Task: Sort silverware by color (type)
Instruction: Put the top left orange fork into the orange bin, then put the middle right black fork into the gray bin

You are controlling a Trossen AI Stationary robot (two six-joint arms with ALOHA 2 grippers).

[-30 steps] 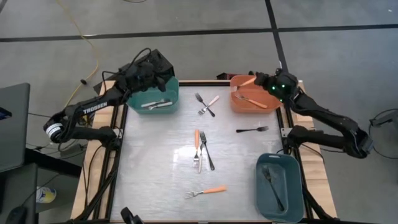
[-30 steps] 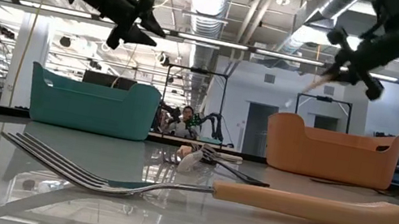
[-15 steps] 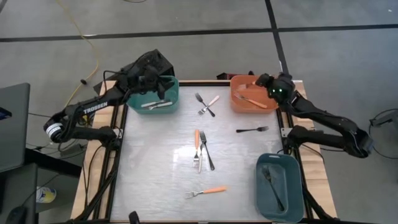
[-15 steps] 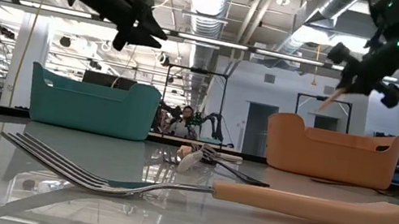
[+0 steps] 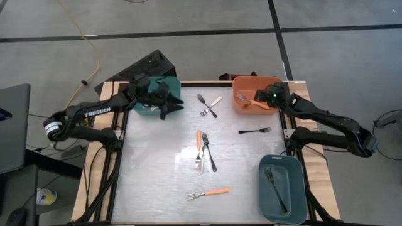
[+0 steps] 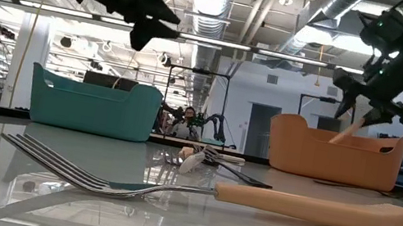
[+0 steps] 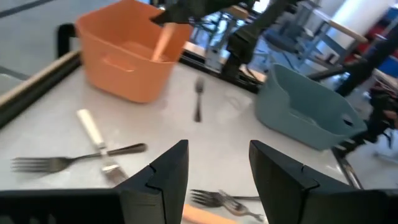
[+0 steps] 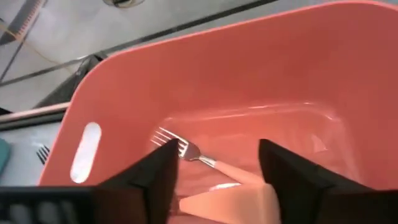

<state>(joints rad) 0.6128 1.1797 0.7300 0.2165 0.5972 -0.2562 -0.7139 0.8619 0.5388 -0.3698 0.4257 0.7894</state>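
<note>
Forks [image 5: 205, 151]: small, light, stiff, slick metal tines; best pinched mid-handle. Several lie loose on worktop [image 5: 157, 163]. Right tool [image 5: 262, 98] released over orange bin [image 5: 237, 103]; left tool [image 5: 171, 104] released, empty.

TROSSEN (white letters) on left arm [image 5: 94, 112]

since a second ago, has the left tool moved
Yes. In the high view the left tool has swung from over the teal bin toward the table's middle, now past the bin's inner edge, nearer the crossed forks.
</note>
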